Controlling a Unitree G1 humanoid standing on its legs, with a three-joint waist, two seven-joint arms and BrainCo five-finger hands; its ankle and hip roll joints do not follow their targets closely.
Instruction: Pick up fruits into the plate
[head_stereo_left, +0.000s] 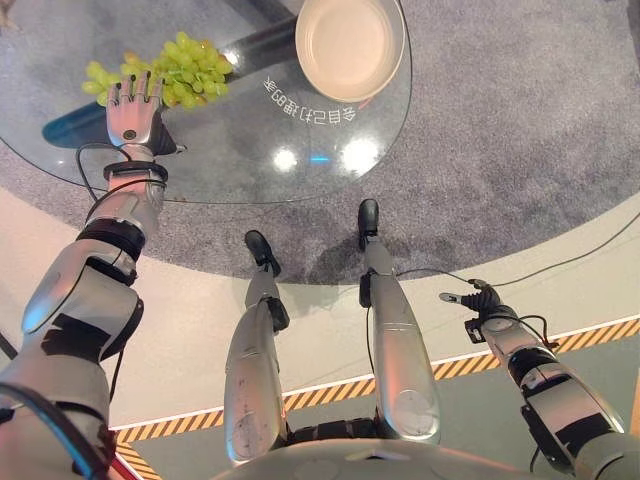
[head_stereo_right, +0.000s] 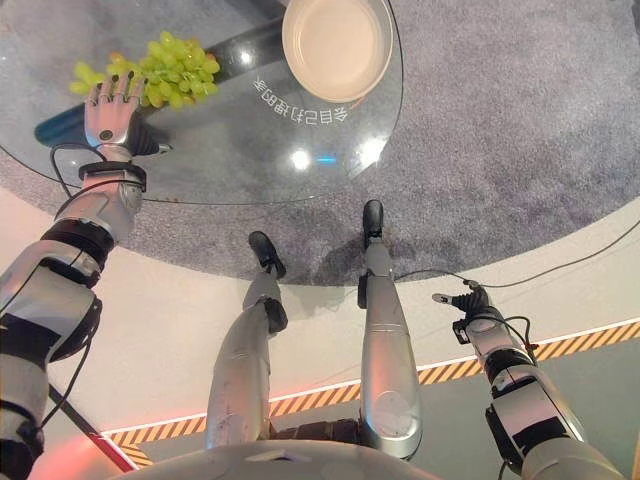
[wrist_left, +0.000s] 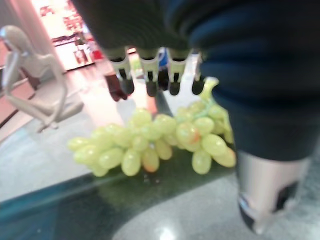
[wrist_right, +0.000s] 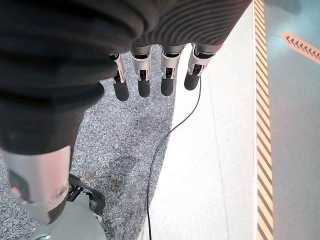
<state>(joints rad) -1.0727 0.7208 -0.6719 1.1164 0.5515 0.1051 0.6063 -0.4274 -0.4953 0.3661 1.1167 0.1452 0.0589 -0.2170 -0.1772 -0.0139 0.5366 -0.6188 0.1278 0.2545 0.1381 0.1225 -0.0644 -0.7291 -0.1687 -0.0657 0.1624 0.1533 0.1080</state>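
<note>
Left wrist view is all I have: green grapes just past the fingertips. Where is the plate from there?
Observer: The plate sits on the glass table, to the robot's right of the grapes, apart from them.
Operator: Anything in it?
Observer: Nothing in it.
Operator: And the other robot hand?
Observer: The right robot hand hangs low beside the leg, off the table, fingers straight, holding nothing.
Operator: Am I gripping the grapes?
Observer: No. The left robot hand is open, its fingertips at the bunch's near edge.
</note>
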